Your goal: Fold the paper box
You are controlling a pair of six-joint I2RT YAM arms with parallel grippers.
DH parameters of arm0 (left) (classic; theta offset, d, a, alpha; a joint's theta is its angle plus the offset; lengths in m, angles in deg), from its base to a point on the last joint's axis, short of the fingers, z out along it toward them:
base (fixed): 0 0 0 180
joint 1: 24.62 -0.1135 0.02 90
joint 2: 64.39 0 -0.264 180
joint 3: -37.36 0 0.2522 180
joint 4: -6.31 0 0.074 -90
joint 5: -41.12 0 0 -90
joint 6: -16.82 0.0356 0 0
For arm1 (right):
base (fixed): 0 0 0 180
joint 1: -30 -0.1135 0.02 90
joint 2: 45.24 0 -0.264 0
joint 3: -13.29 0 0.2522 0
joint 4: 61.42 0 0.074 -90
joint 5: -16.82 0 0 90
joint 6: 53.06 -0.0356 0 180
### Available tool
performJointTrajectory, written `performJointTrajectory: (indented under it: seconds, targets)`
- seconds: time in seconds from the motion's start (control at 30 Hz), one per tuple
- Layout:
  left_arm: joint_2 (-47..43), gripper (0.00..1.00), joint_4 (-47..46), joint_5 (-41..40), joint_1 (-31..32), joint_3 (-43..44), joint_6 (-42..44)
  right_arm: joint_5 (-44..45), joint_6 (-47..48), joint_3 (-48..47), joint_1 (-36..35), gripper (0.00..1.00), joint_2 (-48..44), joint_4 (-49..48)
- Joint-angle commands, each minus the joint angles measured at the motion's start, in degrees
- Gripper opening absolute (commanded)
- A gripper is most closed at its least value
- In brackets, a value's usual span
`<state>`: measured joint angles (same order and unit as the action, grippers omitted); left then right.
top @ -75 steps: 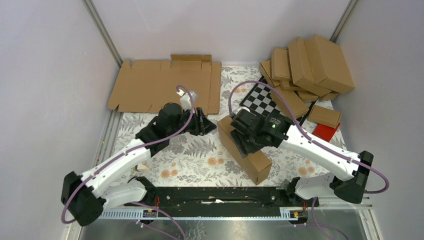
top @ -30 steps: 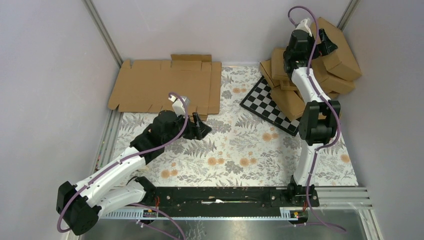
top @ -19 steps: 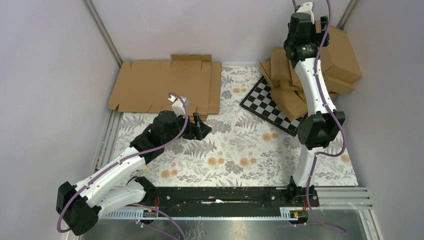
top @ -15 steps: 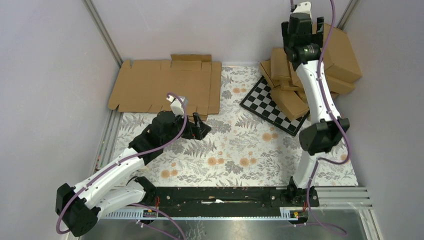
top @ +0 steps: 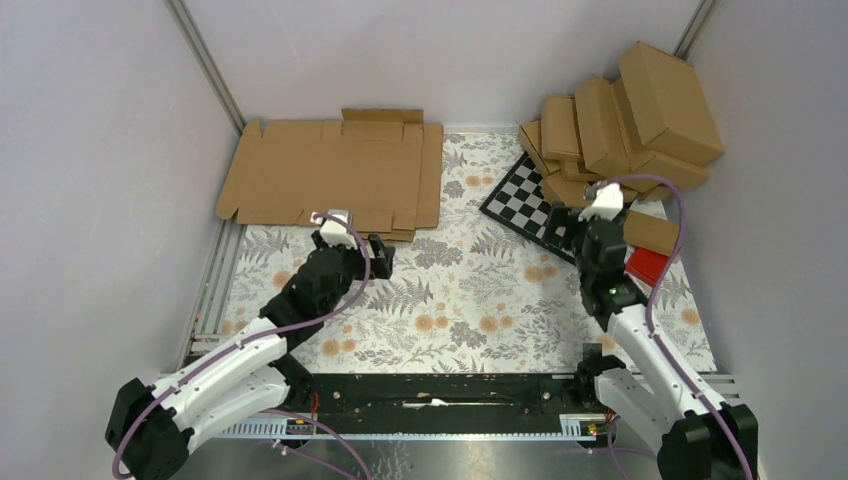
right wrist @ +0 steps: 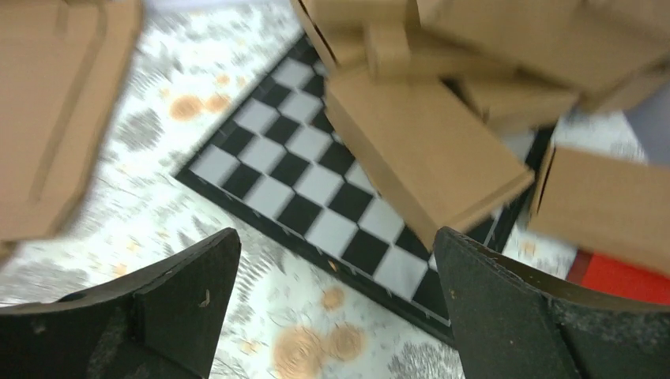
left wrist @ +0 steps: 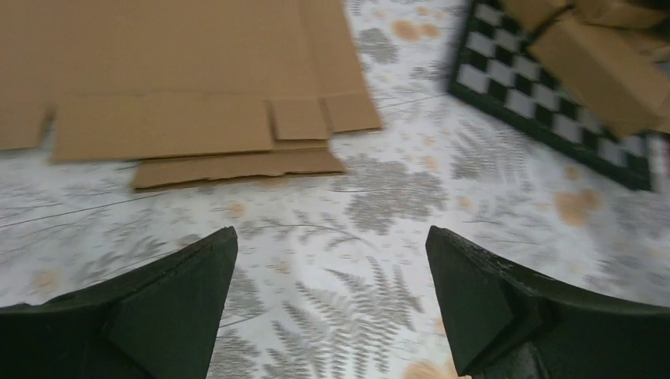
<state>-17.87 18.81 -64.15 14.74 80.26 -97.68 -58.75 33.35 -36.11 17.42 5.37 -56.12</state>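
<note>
Both arms sit low over the floral counter (top: 470, 310), nothing gripped. Left end effector (left wrist: 330, 237): fingers spread wide apart, empty, hovering above the counter just short of the near edge of the paper box (top: 335, 170). Right end effector (right wrist: 338, 234): also spread wide, empty, on the right side, facing the checkered board (top: 515, 200), w/ the red block (top: 652, 264) near its right. Paper box lies flat and unfolded at far left, flaps and notches toward the arms, back edge at the rear wall. Far right corner: heap of folded cartons (top: 620, 125), some tilted, the lowest overlapping the board's far side.
</note>
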Motion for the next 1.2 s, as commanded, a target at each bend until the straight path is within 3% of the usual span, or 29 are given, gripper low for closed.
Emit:
performJointTrajectory:
  seconds: [0.0,0.13,0.43,0.57,0.63,0.7,0.83,0.97,1.07,1.17]
  targets:
    - [-0.9,0.99,-14.6,-16.8,-0.4,-5.8,11.2,6.4,-2.9,12.5,0.3,1.0,-2.1,-15.1]
    - [2.1,0.99,-24.4,-21.8,-5.1,-11.0,17.4,11.7,3.0,20.5,0.8,1.0,3.0,-26.6]
    - [15.3,0.99,-48.6,-13.3,-19.1,-18.3,22.4,9.1,1.3,25.5,3.9,1.0,22.1,-52.0]
    - [23.6,0.98,-57.8,-7.0,-25.4,-18.9,21.6,6.3,6.1,25.1,4.4,1.0,29.7,-60.6]
    - [28.3,0.98,-59.2,-4.9,-28.3,-17.5,20.7,4.8,6.8,24.7,4.5,1.0,34.3,-64.7]
    - [30.1,0.95,-53.9,-1.3,-30.1,-14.0,20.1,5.2,6.8,26.6,4.8,1.0,39.6,-74.2]
    - [32.5,0.91,-51.0,0.6,-32.6,-11.1,19.0,6.6,5.2,23.9,5.1,1.0,37.9,-65.3]
    - [32.0,0.89,-55.1,0.0,-33.4,-12.7,19.4,7.0,5.3,24.8,5.2,1.0,38.6,-68.6]
    - [40.3,0.92,-77.8,2.8,-34.4,-19.7,21.2,7.0,5.3,24.7,5.2,1.0,38.5,-68.2]
    - [39.5,0.99,-66.2,7.0,-34.4,-15.4,22.0,6.8,5.4,24.2,5.2,1.0,38.6,-67.2]
